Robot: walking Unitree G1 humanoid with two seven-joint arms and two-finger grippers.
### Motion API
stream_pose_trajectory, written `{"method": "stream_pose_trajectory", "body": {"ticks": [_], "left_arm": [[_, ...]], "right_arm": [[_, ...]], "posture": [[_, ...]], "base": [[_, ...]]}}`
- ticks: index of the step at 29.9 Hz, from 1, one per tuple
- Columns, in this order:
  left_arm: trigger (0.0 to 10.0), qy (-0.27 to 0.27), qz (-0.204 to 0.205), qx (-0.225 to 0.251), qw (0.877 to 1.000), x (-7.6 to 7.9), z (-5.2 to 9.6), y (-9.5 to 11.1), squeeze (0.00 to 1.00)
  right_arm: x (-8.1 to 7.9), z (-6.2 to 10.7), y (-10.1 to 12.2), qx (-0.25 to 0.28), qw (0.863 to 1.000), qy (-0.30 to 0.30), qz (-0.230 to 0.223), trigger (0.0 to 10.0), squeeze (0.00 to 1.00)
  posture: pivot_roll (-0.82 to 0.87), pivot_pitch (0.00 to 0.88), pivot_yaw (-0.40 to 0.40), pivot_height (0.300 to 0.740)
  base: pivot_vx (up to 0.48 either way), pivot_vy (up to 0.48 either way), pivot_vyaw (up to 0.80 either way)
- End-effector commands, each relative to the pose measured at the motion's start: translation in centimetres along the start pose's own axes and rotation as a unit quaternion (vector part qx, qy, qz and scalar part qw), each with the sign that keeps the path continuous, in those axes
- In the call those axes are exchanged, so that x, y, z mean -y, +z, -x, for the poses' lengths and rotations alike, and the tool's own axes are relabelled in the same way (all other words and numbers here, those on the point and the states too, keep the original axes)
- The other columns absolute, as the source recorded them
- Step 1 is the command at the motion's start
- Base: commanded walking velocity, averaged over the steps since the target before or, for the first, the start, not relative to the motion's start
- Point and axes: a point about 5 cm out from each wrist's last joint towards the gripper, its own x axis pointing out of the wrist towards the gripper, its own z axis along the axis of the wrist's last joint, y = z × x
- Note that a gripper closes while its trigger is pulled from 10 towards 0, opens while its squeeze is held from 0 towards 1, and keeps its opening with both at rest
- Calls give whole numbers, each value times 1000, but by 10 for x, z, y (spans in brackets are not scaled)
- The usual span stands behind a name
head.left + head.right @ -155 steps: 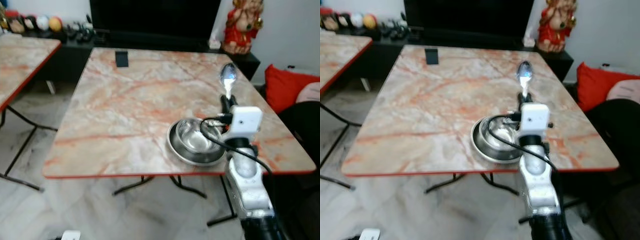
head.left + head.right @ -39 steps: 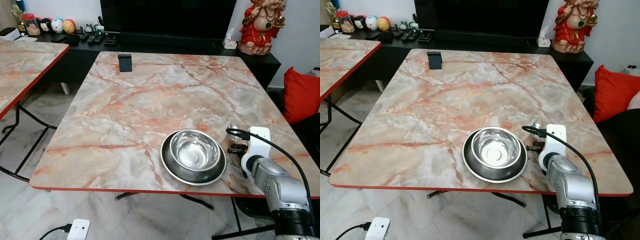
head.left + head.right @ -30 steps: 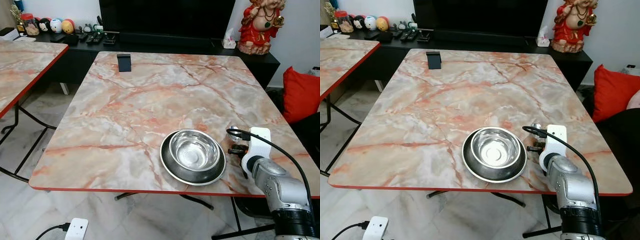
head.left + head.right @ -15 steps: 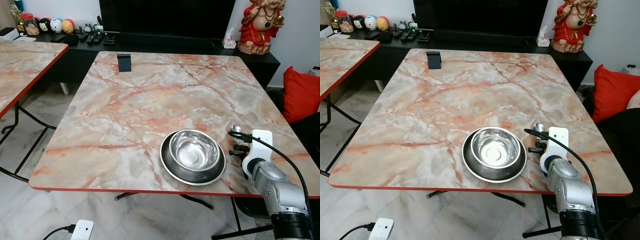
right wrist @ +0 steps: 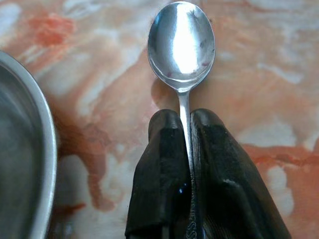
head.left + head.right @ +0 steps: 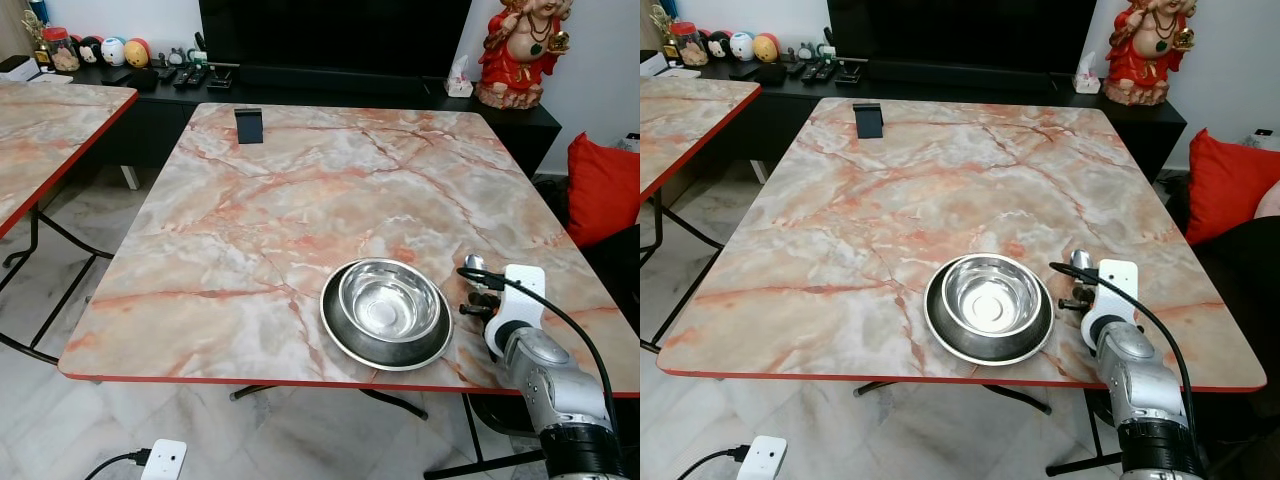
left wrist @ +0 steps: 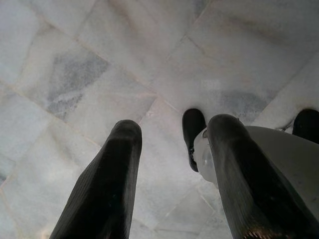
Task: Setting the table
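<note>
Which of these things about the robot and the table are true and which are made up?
1. The right gripper is pinching a spoon by its handle. True.
2. The spoon is lying inside the steel bowl. False: it is beside the bowl and plate, over the marble table, on the robot's right side.
3. The bowl sits on a steel plate. True.
4. The left gripper holds a fork. False: its fingers are open and empty, pointing down at the tiled floor.
5. A red statue stands past the far end of the table. True.
6. The spoon's scoop is full of soup. False: it is bare and shiny.
</note>
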Motion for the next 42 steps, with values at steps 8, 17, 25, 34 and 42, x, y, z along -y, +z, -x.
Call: {"method": "stream_pose_trajectory", "body": {"ticks": [8, 17, 25, 34, 42], "left_arm": [[10000, -1, -2, -12, 1000, 1, 1, -7, 0], [10000, 1, -3, -12, 1000, 1, 1, -7, 0], [10000, 1, -4, -13, 1000, 0, 1, -8, 0], [10000, 0, -5, -13, 1000, 1, 1, -8, 0], [10000, 0, -5, -15, 1000, 1, 1, -9, 0]], "right_arm": [[3, -3, 2, 10, 1000, 2, -3, 10000, 0], [0, -3, -2, 9, 1000, 11, -2, 10000, 0], [-2, -4, -6, 8, 1000, 14, -3, 10000, 0], [-3, -5, -8, 4, 1000, 10, 0, 10000, 0], [-2, -6, -15, -3, 1000, 4, 0, 10000, 0]], "posture": [[-8, 0, -29, 728], [-10, 0, -25, 728], [-8, 0, -22, 728], [-2, 0, -25, 728], [1, 0, -25, 728]], "base": [[0, 0, 0], [0, 0, 0], [0, 0, 0], [0, 0, 0], [0, 0, 0]]}}
